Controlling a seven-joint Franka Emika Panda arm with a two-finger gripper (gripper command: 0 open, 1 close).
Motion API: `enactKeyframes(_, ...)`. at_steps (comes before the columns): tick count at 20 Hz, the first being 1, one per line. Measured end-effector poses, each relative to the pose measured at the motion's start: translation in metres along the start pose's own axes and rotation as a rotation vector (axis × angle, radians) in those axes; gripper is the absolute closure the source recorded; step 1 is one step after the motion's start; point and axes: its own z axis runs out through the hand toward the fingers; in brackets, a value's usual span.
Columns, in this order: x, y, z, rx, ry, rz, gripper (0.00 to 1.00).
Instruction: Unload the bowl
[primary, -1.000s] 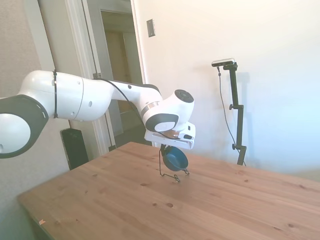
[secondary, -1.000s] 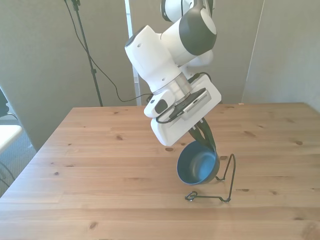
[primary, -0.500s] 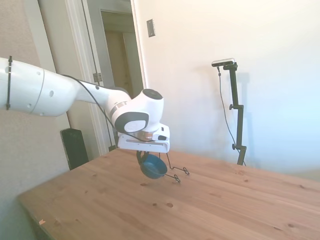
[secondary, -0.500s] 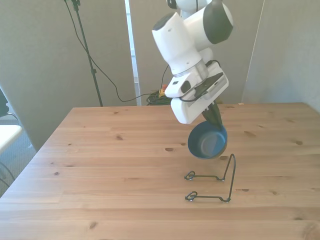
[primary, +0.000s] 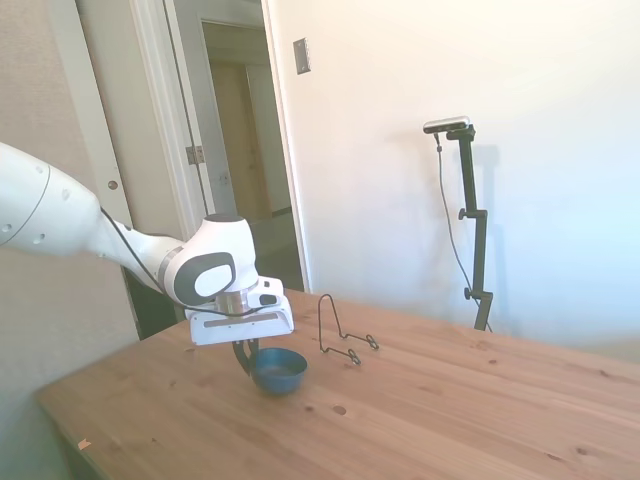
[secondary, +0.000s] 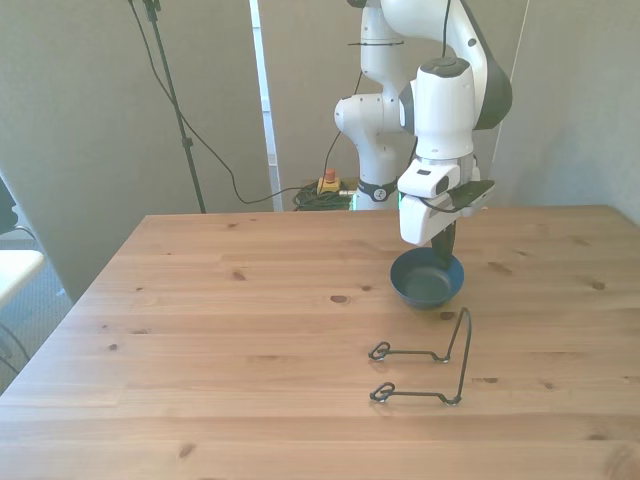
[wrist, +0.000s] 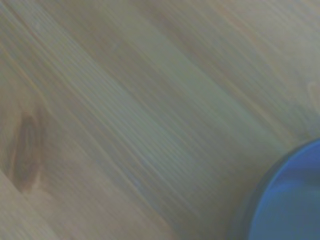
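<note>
While fingers (secondary: 443, 243) grip its rim, bowl (secondary: 427, 279) sits upright on wooden table (secondary: 240, 320) w/ rack (secondary: 440, 365) nearby.

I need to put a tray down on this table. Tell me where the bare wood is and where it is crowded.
Most of the table is bare: the whole stretch on the front view's left of the wire rack, and the strip along the near edge in front of it. The crowded spot is toward the front view's right, where the bowl sits under the gripper, with the rack just in front of it.
</note>
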Motion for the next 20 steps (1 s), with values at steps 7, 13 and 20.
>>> enactKeyframes(7,-0.010,-0.003,0.011,-0.092,0.010,-0.004,0.00)
enactKeyframes(13,-0.017,-0.003,0.017,-0.094,-0.005,-0.004,0.00)
enactKeyframes(20,-0.015,-0.001,0.014,-0.083,-0.001,0.013,0.00)
